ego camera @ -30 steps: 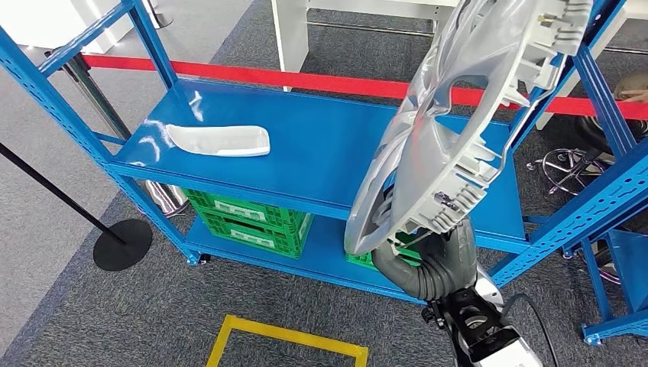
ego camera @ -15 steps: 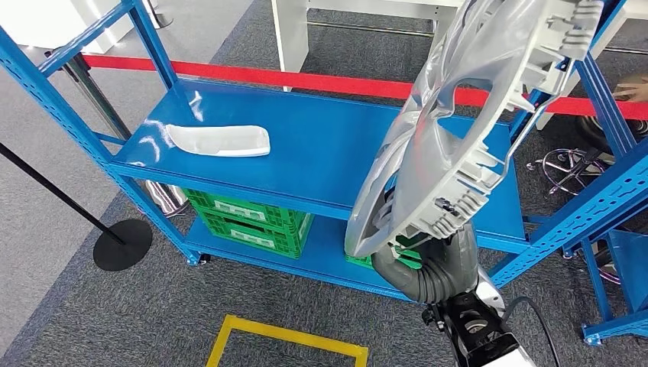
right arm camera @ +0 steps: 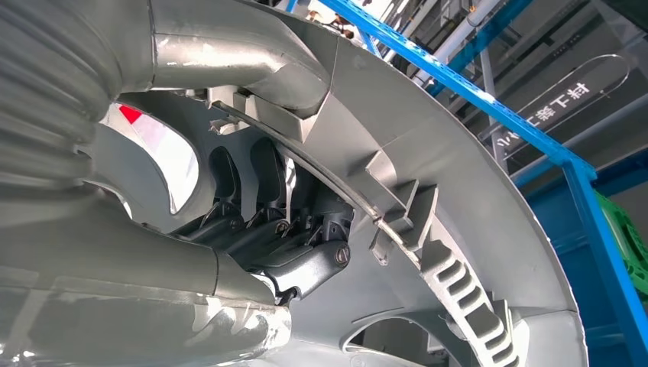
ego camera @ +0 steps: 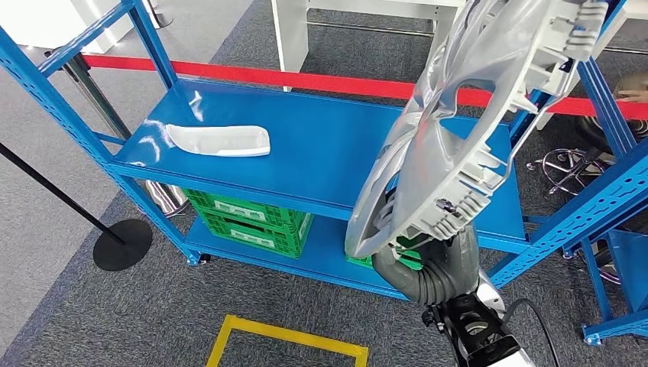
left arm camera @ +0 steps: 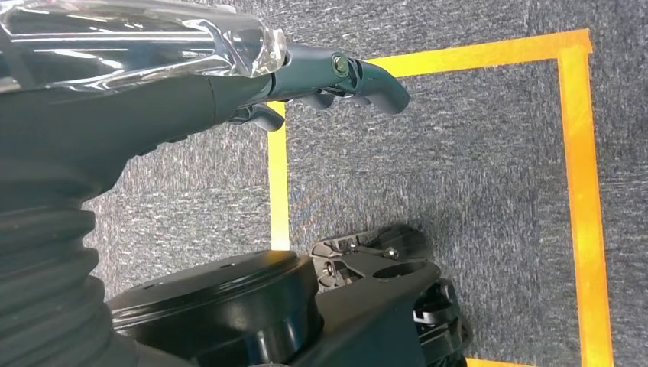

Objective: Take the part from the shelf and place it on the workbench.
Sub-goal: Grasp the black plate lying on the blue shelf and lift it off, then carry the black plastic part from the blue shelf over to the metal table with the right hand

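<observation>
My right hand grips a large silver wheel cover by its ribbed rim, dark fingers inside the rim and the grey thumb over its edge. In the head view the cover stands tilted on edge, lifted in front of the blue shelf, and hides most of the hand; the ribbed wrist cover shows below it. My left hand hangs over the carpet with its fingers stretched out, holding nothing.
A white curved part lies on the shelf's left side. Green crates sit on the lower level. Red barrier tape runs behind. Blue uprights stand close at the right. Yellow floor tape marks a square; a stanchion base stands left.
The wheel cover has barely moved in my right hand. The shelf and the white part stay where they were.
</observation>
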